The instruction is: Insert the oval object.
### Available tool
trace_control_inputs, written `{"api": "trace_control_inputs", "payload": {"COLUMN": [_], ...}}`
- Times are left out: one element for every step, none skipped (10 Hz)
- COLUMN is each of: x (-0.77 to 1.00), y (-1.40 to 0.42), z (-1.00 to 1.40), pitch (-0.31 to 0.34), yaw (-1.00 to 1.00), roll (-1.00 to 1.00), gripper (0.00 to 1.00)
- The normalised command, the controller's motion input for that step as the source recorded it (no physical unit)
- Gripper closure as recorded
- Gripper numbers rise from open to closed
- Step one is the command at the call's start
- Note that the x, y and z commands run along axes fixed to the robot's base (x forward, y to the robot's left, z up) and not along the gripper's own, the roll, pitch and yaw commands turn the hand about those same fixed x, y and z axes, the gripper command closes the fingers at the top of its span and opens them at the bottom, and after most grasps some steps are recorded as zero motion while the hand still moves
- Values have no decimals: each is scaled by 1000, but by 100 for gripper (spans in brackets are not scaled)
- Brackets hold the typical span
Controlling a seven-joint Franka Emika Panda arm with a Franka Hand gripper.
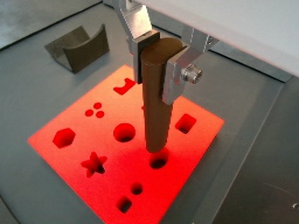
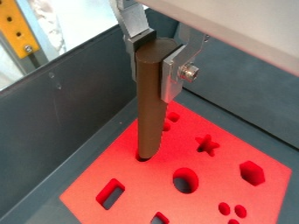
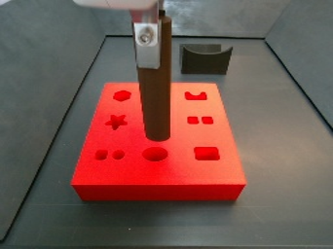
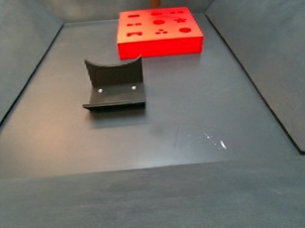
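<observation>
My gripper (image 1: 158,54) is shut on the top of the oval object (image 1: 155,105), a long dark brown peg held upright. It shows the same way in both wrist views (image 2: 156,57) and in a side view (image 3: 148,44). The peg (image 2: 149,105) hangs just above the top face of the red block (image 1: 187,149). Its lower end is near the middle (image 3: 155,97) of the block, over the round hole (image 3: 155,154). In a side view the block (image 4: 163,46) lies far off and the gripper is out of frame.
The red block (image 3: 163,185) has several shaped holes: star, hexagon, round, rectangles. A dark grey curved holder (image 3: 203,58) stands behind the block, and also shows in a wrist view (image 1: 79,48) and a side view (image 4: 113,84). Dark walls enclose the floor.
</observation>
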Motion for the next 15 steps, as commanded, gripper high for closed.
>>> {"api": "trace_control_inputs", "payload": {"x": [29, 174, 186, 157, 0, 0, -209, -117, 0, 274, 269, 97, 37, 0, 0], "y": [-14, -197, -137, -63, 0, 0, 0, -14, -29, -40, 0, 0, 0, -49, -66], "z": [0, -126, -186, -223, -246, -251, -194, -111, -54, -43, -63, -60, -86, -49, -60], "pitch": [0, -1, -16, -10, 0, 0, 0, 0, 0, 0, 0, 6, 0, 0, 0], "yaw": [0, 37, 20, 20, 0, 0, 0, 0, 0, 9, 0, 0, 11, 0, 0], "roll": [0, 0, 0, 0, 53, 57, 73, 56, 17, 74, 77, 61, 51, 37, 40], "gripper": [100, 100, 100, 100, 100, 100, 100, 100, 100, 100, 100, 100, 100, 100, 100]}}
